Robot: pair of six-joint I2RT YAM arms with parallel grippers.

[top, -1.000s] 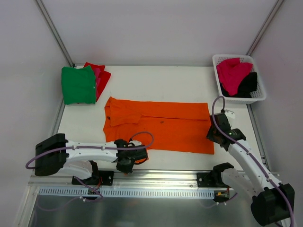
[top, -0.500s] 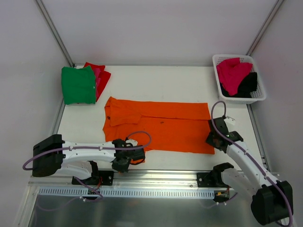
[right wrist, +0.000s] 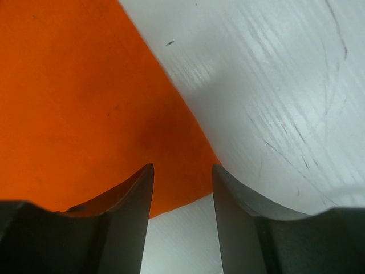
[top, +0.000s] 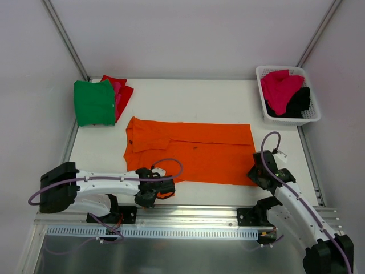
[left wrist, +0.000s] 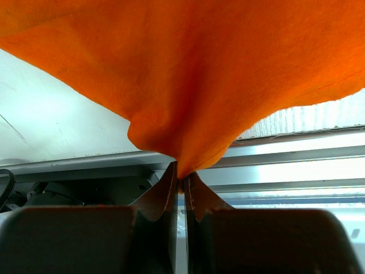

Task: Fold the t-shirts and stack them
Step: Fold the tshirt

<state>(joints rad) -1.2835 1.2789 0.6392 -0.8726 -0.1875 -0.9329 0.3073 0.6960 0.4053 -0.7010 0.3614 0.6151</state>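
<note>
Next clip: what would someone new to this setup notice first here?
A bright orange t-shirt lies spread flat across the middle of the table; the left jaws are shut on its near-left corner, while the right jaws stand open over its near-right corner. A folded green t-shirt sits at the far left, and a white basket holding a pink t-shirt and a black t-shirt at the far right.

Basket (top: pixel 292 121): white plastic lattice, far right corner of table.
Table (top: pixel 188 100): white top, fine scratches.
Rail (top: pixel 199 212): metal profile along near table edge.
</note>
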